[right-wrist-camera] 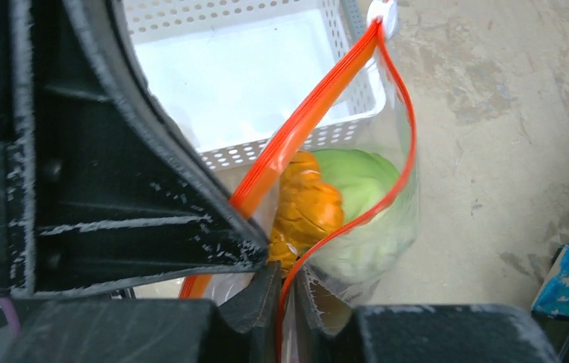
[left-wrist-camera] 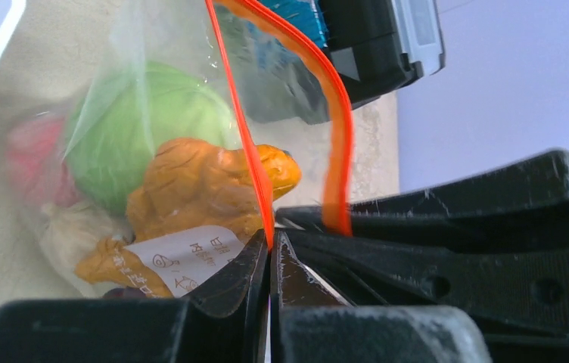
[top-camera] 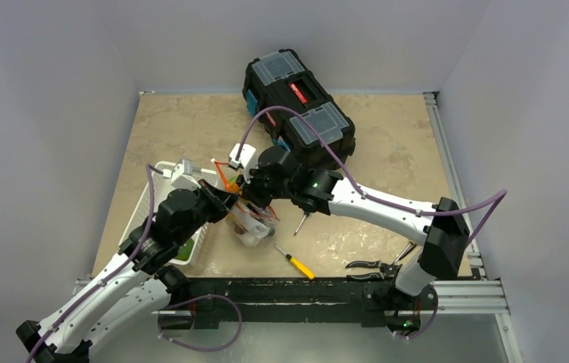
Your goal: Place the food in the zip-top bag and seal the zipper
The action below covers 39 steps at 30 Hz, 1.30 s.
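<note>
Your left jaws, closed tight, pinch, and your right jaws, opening, surround the zipper [left-wrist-camera: 240, 136] of the zip-top bag [left-wrist-camera: 126, 45], with cabbage [left-wrist-camera: 138, 128] and lumpy orange food inside, beside the basket [right-wrist-camera: 281, 147]. Tug unevenly and a lip may slip free.

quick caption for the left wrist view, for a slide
Left wrist view: left gripper shut on one side of the zipper, with the lumpy orange food and cabbage inside the zip-top bag.

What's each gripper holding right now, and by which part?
Only the left gripper holds the zip-top bag by its zipper: it pinches the orange-red strip at the open mouth, while the right gripper is opening around the strip.
</note>
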### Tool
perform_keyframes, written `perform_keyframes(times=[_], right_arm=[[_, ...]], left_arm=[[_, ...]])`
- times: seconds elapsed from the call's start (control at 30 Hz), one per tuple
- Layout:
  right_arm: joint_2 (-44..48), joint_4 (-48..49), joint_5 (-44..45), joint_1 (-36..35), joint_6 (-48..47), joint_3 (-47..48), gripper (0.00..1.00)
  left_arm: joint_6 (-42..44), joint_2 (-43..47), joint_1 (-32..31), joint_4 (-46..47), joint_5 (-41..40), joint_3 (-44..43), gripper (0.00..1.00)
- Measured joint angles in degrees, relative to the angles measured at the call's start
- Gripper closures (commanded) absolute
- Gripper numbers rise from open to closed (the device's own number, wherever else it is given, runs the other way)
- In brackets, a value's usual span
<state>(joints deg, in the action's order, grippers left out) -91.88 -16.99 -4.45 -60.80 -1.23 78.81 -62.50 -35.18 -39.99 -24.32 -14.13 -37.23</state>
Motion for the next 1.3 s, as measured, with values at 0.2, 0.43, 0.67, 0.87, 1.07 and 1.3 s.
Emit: perform_keyframes(times=[0.2, 0.43, 0.67, 0.87, 1.07, 1.3], right_arm=[[0.0, 0.0, -0.5, 1.2, 0.2, 2.4, 0.47], [1.9, 5.8, -7.2, 2.8, 3.2, -1.7, 0.28], [6.4, 11.5, -11.6, 1.8, 3.8, -7.8, 0.23], [8.6, 12.5, -10.1, 1.6, 3.0, -10.3, 0.23], [9.7, 10.6, -8.5, 0.4, 1.0, -14.3, 0.26], [9.4, 11.3, -2.9, -1.7, 1.2, -14.7, 0.41]], left_arm=[[-2.8, 1.1, -0.1, 0.3, 0.7, 0.3, 1.00], [-4.6, -0.5, -0.3, 0.2, 2.4, 1.3, 1.00], [-5.0, -0.2, -0.6, -0.2, 3.4, 2.0, 1.00], [-5.1, 0.5, -0.5, -0.3, 2.9, 2.0, 1.00], [-5.8, 1.8, -0.5, 0.7, 2.3, 1.9, 1.00], [-6.1, 1.4, -0.5, 0.7, 2.3, 1.7, 1.00]])
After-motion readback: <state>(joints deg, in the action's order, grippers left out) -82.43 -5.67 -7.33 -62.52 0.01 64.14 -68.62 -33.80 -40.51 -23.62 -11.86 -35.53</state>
